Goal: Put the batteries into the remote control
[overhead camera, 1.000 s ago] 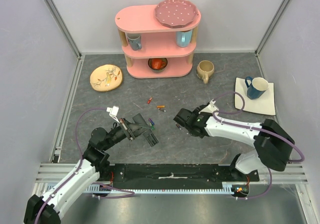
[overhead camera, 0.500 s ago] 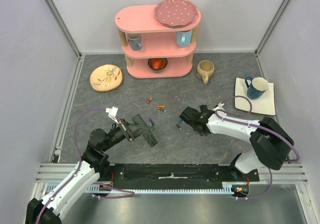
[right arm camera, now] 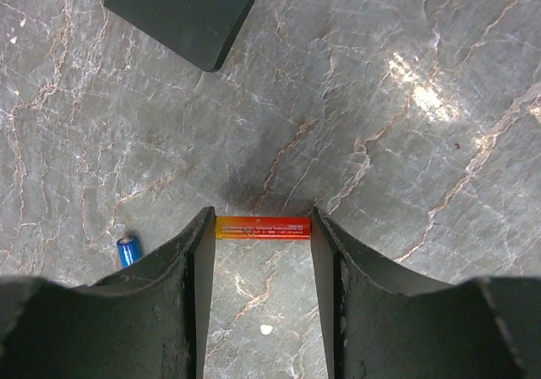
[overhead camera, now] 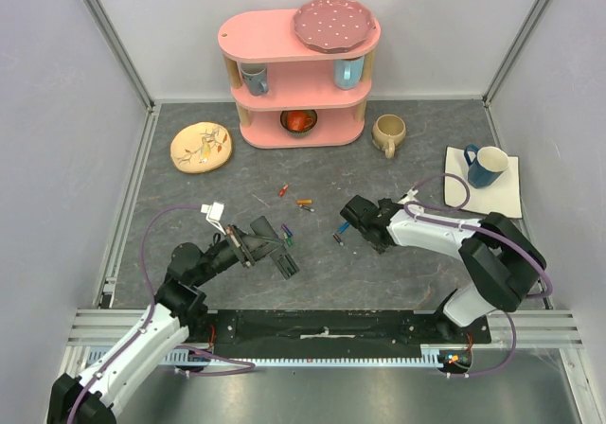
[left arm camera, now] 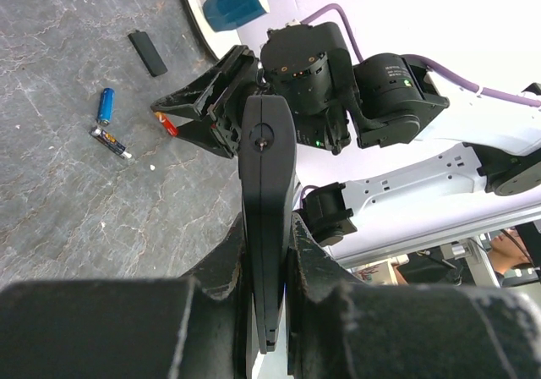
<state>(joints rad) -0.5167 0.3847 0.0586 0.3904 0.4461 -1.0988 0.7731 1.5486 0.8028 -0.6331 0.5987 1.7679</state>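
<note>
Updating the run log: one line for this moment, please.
left gripper: shut on remote control | right gripper: shut on red-orange battery | insertion: not yet

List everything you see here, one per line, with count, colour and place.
shelf unit: one, pink, back centre.
dotted plate: one, pink, atop the shelf.
shelf mugs: two, grey-blue and light blue, middle tier.
bowl: one, red-orange, bottom tier.
cream mug: one, cream, right of the shelf.
blue mug: one, dark blue, on the white square plate, far right.
patterned plate: one, yellow, left of the shelf.
loose batteries: seven, mixed colours, mid-table.
flat panel: one, black, on the table.
held battery: one, red-orange, centre.
remote control: one, black, front left.
left claw: one, black, clamped on the remote.
right claw: one, black, gripping that battery end to end.
</note>
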